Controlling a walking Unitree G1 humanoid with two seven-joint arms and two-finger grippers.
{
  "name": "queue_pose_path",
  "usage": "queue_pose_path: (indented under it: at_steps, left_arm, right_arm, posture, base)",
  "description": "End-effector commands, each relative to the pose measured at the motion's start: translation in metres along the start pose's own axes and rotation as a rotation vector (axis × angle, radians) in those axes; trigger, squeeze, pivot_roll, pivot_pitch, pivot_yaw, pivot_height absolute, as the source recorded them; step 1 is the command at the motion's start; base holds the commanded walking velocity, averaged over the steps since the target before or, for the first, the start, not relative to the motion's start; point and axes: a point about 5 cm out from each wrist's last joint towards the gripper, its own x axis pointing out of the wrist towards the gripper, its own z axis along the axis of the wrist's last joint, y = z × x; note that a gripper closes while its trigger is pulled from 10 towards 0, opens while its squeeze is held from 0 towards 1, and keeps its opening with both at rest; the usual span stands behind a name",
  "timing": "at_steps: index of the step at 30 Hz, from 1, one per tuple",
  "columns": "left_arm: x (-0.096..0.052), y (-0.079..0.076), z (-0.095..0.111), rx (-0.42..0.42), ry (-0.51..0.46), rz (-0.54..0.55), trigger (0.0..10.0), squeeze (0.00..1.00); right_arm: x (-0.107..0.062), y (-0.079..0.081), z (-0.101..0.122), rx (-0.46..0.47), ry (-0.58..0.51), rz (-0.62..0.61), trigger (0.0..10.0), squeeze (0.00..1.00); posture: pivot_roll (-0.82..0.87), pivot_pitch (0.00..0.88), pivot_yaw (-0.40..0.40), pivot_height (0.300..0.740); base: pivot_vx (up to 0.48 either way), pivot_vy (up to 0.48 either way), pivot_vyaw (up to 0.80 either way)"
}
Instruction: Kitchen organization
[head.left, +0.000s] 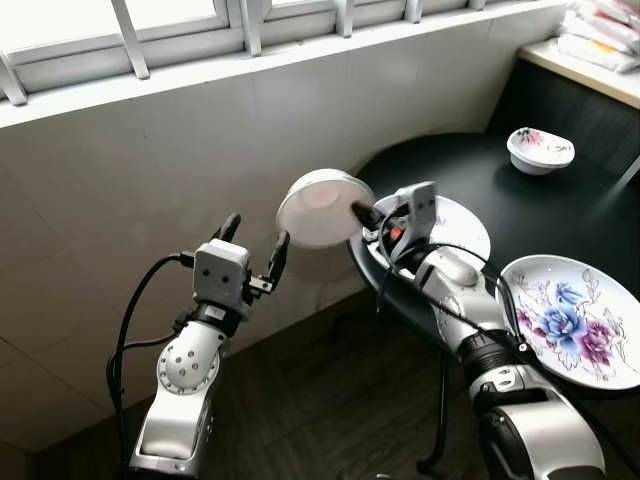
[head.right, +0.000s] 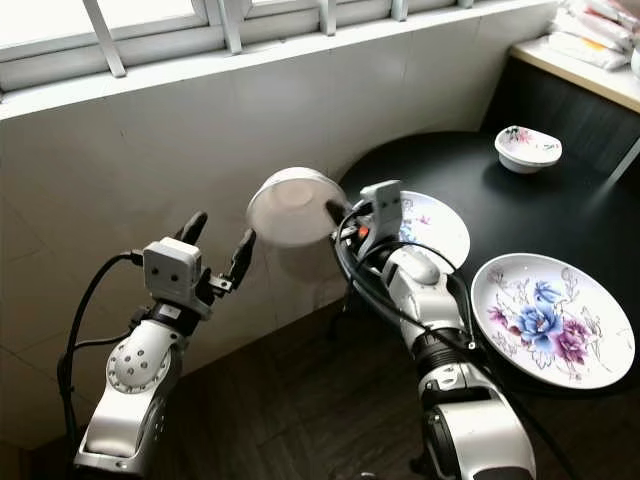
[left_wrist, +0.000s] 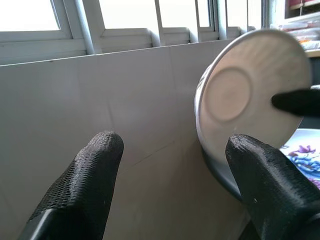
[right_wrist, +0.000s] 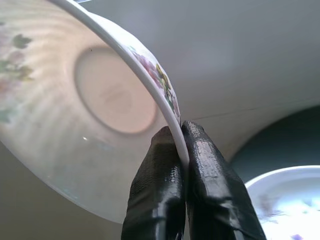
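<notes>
My right gripper (head.left: 362, 214) is shut on the rim of a white floral bowl (head.left: 322, 207), holding it tilted in the air off the left edge of the black round table (head.left: 470, 170). The wrist view shows both fingers (right_wrist: 200, 175) pinching the rim of the bowl (right_wrist: 100, 100). My left gripper (head.left: 255, 245) is open just left of and below the bowl (left_wrist: 250, 95), fingers (left_wrist: 85, 175) spread, not touching it. A floral plate (head.left: 578, 318) and a second plate (head.left: 462, 225) lie on the table; a small floral bowl (head.left: 540, 150) sits farther back.
A tiled wall (head.left: 150, 180) under a barred window (head.left: 130, 40) stands straight ahead. A counter (head.left: 585, 70) with white packages is at the far right. Dark wood floor (head.left: 330, 400) lies below the arms, with the table's legs (head.left: 440, 410) near my right arm.
</notes>
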Motion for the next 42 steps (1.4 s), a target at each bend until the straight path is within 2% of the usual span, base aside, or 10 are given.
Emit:
queue_pose_path:
  at_steps: [1, 2, 5, 6, 7, 13, 15, 16, 25, 42]
  left_arm:
    - [0.002, 0.003, 0.0, 0.02, 0.018, 0.016, 10.0, 0.0]
    - [0.002, 0.005, -0.002, 0.027, 0.032, 0.025, 10.0, 0.0]
    - [0.003, 0.005, -0.004, 0.043, 0.049, 0.029, 10.0, 0.0]
    - [0.003, 0.006, -0.005, 0.046, 0.057, 0.03, 10.0, 0.0]
    - [0.003, 0.006, -0.006, 0.046, 0.069, 0.033, 10.0, 0.0]
    - [0.003, 0.006, -0.007, 0.04, 0.077, 0.031, 10.0, 0.0]
    - [0.003, 0.006, -0.008, 0.039, 0.079, 0.032, 10.0, 0.0]
    - [0.004, 0.005, -0.008, 0.04, 0.083, 0.033, 10.0, 0.0]
    - [0.003, 0.006, -0.01, 0.045, 0.098, 0.043, 10.0, 0.0]
    - [0.002, 0.01, -0.012, 0.062, 0.117, 0.078, 10.0, 0.0]
  right_arm:
    - [0.0, -0.011, 0.009, -0.007, -0.04, -0.104, 0.0, 0.0]
    - [0.0, -0.017, 0.013, -0.001, -0.056, -0.168, 0.0, 0.0]
    - [0.0, -0.017, 0.017, 0.014, -0.072, -0.2, 0.0, 0.0]
    - [0.001, -0.014, 0.017, 0.022, -0.076, -0.197, 2.0, 0.0]
    - [0.002, -0.005, 0.019, 0.027, -0.081, -0.164, 10.0, 0.0]
    - [0.004, 0.021, 0.023, 0.035, -0.092, -0.049, 10.0, 0.0]
    - [0.002, 0.03, 0.025, 0.004, -0.109, -0.005, 10.0, 0.0]
    - [0.001, 0.037, 0.024, -0.052, -0.109, 0.029, 10.0, 0.0]
    - [-0.008, 0.05, 0.028, -0.069, -0.123, 0.07, 10.0, 0.0]
    - [-0.013, 0.055, 0.044, 0.372, -0.165, 0.19, 10.0, 0.0]
  posture:
    - [0.03, 0.0, -0.021, 0.74]
    - [0.03, 0.0, -0.021, 0.74]
    - [0.02, 0.0, -0.02, 0.74]
    - [0.02, 0.0, -0.019, 0.74]
    - [0.02, 0.0, -0.019, 0.74]
    - [0.02, 0.0, -0.017, 0.74]
    - [0.02, 0.0, -0.019, 0.74]
    - [0.02, 0.0, -0.021, 0.74]
    - [0.02, 0.0, -0.023, 0.74]
    - [0.02, 0.0, -0.027, 0.74]
  base:
    - [0.0, 0.0, 0.0]
    - [0.0, 0.0, 0.0]
    - [0.0, 0.0, 0.0]
    - [0.0, 0.0, 0.0]
    - [0.0, 0.0, 0.0]
    - [0.0, 0.0, 0.0]
    - [0.0, 0.0, 0.0]
    - [0.0, 0.0, 0.8]
    - [0.0, 0.0, 0.8]
    - [0.0, 0.0, 0.8]
